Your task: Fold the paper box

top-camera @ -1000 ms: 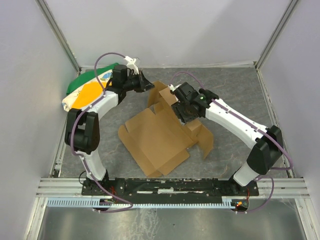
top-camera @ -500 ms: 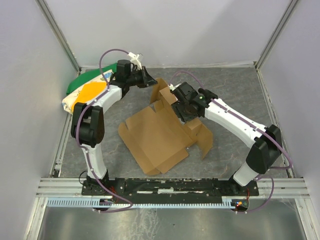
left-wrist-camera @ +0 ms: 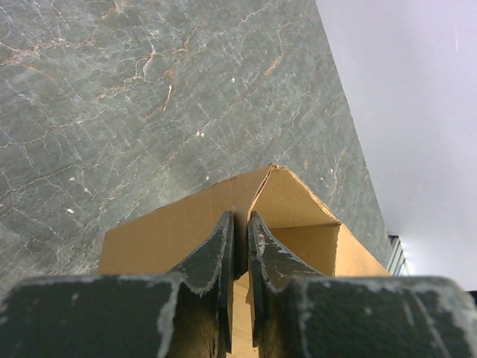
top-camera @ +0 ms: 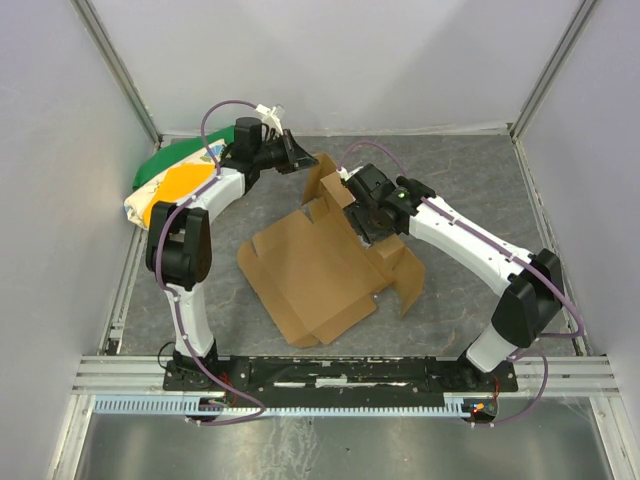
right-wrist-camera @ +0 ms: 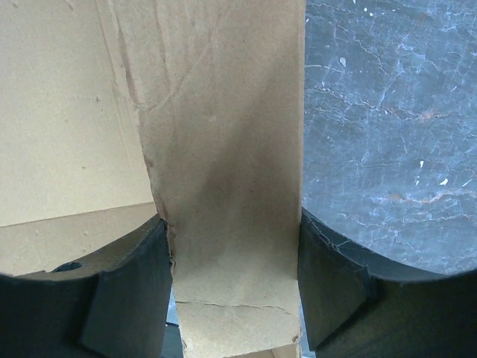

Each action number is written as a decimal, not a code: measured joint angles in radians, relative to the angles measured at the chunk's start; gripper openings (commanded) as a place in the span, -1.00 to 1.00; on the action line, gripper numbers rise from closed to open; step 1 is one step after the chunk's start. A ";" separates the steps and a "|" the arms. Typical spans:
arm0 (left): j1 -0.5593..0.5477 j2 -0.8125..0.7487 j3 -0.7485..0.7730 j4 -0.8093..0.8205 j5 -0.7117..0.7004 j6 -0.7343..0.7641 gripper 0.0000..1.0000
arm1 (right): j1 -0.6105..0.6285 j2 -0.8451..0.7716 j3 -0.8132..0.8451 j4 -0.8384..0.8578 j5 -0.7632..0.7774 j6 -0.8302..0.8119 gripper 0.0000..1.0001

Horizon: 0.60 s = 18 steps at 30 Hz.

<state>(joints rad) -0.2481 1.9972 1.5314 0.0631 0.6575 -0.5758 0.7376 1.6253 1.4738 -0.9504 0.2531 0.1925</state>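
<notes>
The paper box (top-camera: 310, 275) is a brown die-cut cardboard sheet lying mid-table, with its far flap raised and a right flap folded up. My left gripper (top-camera: 300, 158) is at the far edge and is shut on the raised far flap. In the left wrist view its jaws (left-wrist-camera: 240, 216) pinch the thin cardboard edge (left-wrist-camera: 171, 224). My right gripper (top-camera: 362, 218) is over the sheet's far right part. In the right wrist view a cardboard strip (right-wrist-camera: 223, 149) fills the gap between its fingers (right-wrist-camera: 232, 224) and touches both.
A green, yellow and white cloth bundle (top-camera: 170, 185) lies at the far left by the wall. Grey walls close the table on three sides. A metal rail (top-camera: 320, 372) runs along the near edge by the arm bases.
My left gripper has moved a little right and farther back with the far flap, which now stands more upright. My right gripper has barely moved.
</notes>
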 measured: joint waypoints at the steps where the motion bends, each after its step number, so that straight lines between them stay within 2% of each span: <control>1: 0.000 0.000 0.000 0.002 0.000 -0.010 -0.71 | 0.000 0.000 0.000 0.000 0.003 0.000 -0.15; 18: 0.010 -0.075 -0.073 -0.028 0.015 -0.019 -0.69 | 0.000 0.024 0.016 -0.022 0.068 0.012 -0.20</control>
<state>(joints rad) -0.2379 1.9221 1.4586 0.0353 0.6724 -0.5945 0.7380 1.6497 1.4902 -0.9726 0.3214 0.2047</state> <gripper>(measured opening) 0.157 0.660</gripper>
